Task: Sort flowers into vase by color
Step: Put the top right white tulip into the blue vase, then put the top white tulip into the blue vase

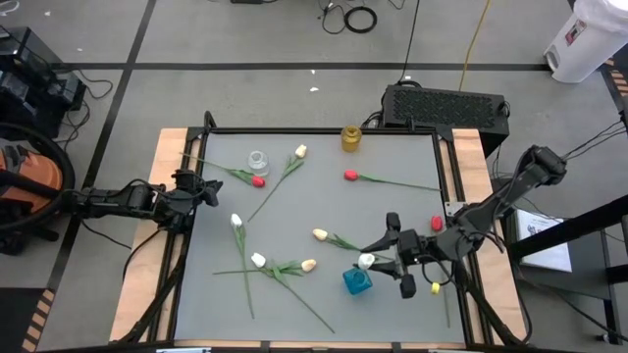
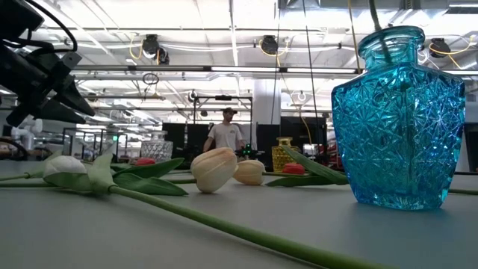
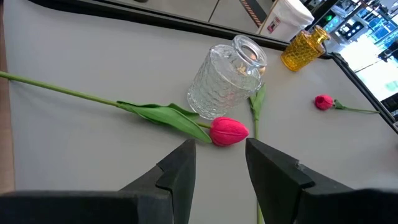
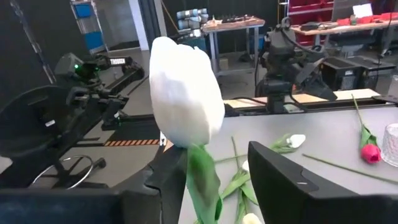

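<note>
While your left claw (image 1: 208,188) waits with its fingers apart at the left edge of the tabletop (image 1: 314,294), just short of a red tulip (image 1: 258,181) lying beside the clear vase (image 1: 258,160), other flowers lie scattered across the middle. Farther right, the white tulip (image 1: 366,261) stands in the blue vase (image 1: 357,281), and your right claw (image 1: 399,257) is spread open around its head.
</note>
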Motion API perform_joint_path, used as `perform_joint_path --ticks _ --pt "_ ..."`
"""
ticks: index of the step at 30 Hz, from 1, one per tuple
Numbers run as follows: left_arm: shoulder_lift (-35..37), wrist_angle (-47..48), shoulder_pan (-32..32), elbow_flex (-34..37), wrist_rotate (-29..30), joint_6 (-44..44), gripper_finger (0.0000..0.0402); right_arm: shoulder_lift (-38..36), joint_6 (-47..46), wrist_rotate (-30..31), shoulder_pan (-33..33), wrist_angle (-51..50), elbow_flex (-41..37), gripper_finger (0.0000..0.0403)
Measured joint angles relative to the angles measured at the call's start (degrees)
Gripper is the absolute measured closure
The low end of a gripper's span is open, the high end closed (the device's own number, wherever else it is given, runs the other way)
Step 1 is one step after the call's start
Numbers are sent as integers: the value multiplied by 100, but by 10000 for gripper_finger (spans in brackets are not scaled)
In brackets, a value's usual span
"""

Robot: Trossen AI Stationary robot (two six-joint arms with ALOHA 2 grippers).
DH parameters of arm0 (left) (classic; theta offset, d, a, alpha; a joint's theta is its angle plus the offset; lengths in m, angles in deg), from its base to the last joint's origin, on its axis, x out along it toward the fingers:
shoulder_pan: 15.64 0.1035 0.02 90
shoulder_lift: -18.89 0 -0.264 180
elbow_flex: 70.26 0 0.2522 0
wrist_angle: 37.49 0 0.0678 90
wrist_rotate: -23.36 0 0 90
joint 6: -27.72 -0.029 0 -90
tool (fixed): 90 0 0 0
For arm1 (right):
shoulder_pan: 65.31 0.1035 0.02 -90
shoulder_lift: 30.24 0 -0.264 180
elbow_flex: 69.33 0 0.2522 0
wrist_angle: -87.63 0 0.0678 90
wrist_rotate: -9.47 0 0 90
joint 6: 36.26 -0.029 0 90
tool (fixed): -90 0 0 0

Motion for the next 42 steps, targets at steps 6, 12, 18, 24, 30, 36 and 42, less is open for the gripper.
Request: perform_joint_path --ticks 6,12,18,24,30,36,42 --pt "0 -1 0 0 0 0 254 -149 -221 -70 70 -379 2 241" --pt "0 1 0 0 0 0 254 -210 -631 -338 103 -828 2 240" --pt "0 0 -1 -1 0 0 254 -210 -816 -513 103 -970 2 240" --pt "0 1 0 -2 0 0 254 -275 -816 -651 140 -1193 2 240" --pt "0 1 0 0 0 1 254 -698 -816 -651 298 -1940 0 240" --pt "0 1 -1 -1 0 0 254 -1357 -1066 -651 380 -2455 0 241" --pt "0 1 -2 0 0 0 254 -1962 -1118 -650 380 -2763 0 256"
